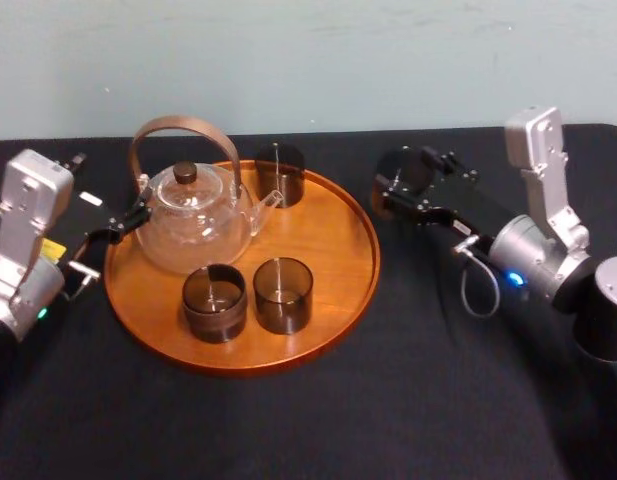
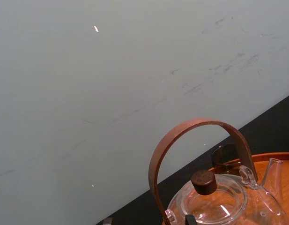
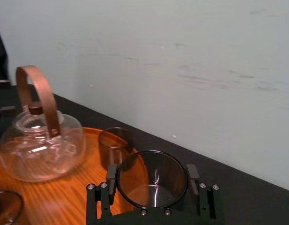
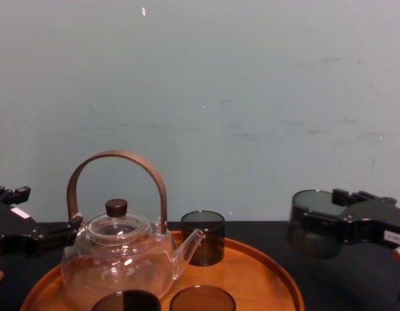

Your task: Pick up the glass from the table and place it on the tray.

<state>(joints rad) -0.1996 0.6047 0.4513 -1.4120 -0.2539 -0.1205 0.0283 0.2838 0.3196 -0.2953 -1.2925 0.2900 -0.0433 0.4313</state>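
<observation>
A smoky dark glass (image 3: 153, 187) sits between the fingers of my right gripper (image 3: 152, 180), and both fingers touch its sides. In the chest view this glass (image 4: 311, 223) hangs above the black table (image 1: 438, 400), just right of the round wooden tray (image 1: 358, 270). From the head view the right gripper (image 1: 396, 192) is beside the tray's right rim. My left gripper (image 1: 123, 225) rests at the tray's left edge, close to the glass teapot (image 1: 193, 215).
Three more smoky glasses stand on the tray: one at the back (image 1: 280, 172) and two at the front (image 1: 214, 300), (image 1: 283, 293). The teapot's tall brown handle (image 4: 115, 159) arches over its lid. Bare wood shows on the tray's right half.
</observation>
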